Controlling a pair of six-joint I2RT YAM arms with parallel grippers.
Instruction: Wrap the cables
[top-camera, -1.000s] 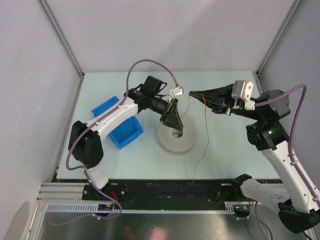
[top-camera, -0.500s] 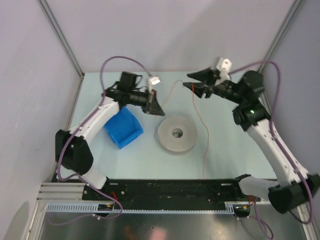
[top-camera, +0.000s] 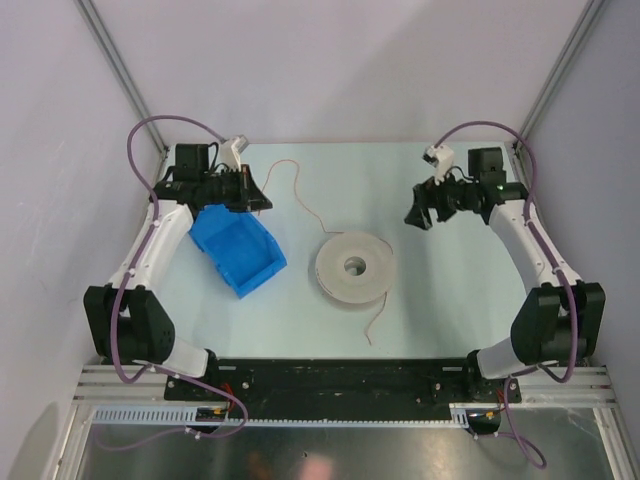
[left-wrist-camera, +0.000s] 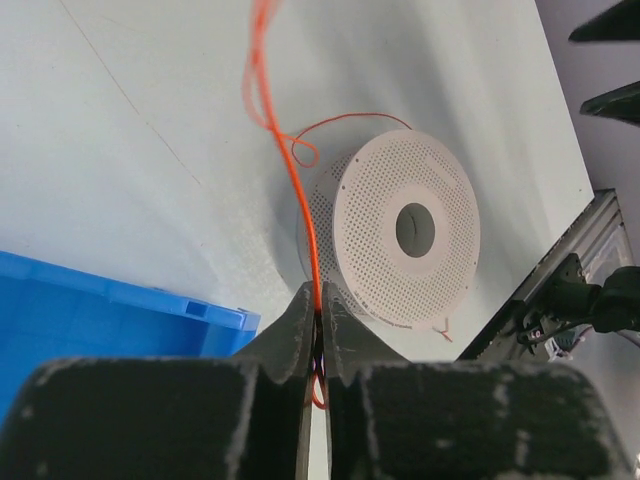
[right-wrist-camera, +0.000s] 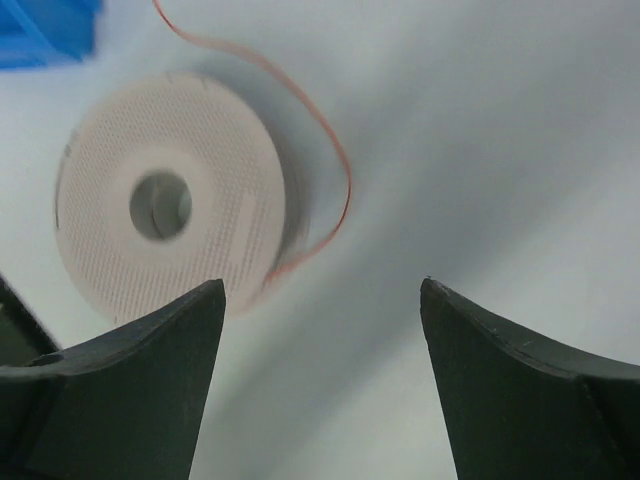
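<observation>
The cables are one thin reddish-brown wire (top-camera: 298, 196). It runs from my left gripper (top-camera: 260, 198) in a loop across the table to the grey-white spool (top-camera: 353, 267) at the middle. A loose tail (top-camera: 376, 322) trails off the spool's near side. The left wrist view has the left gripper (left-wrist-camera: 320, 303) shut on the wire (left-wrist-camera: 292, 172), with the spool (left-wrist-camera: 405, 238) beyond. My right gripper (top-camera: 419, 205) hangs at the far right, open and holding nothing. In its wrist view the right gripper (right-wrist-camera: 320, 284) frames bare table, with the spool (right-wrist-camera: 160, 208) and wire (right-wrist-camera: 331, 150) ahead.
A blue bin (top-camera: 240, 254) lies tilted on the left, just under the left arm, and its rim shows in the left wrist view (left-wrist-camera: 90, 300). Booth walls and corner posts close in the far side. A black rail (top-camera: 340, 378) runs along the near edge.
The right gripper opened, let go of the wire and drew back to the far right. The left gripper closed on the wire and pulled it away to the far left.
</observation>
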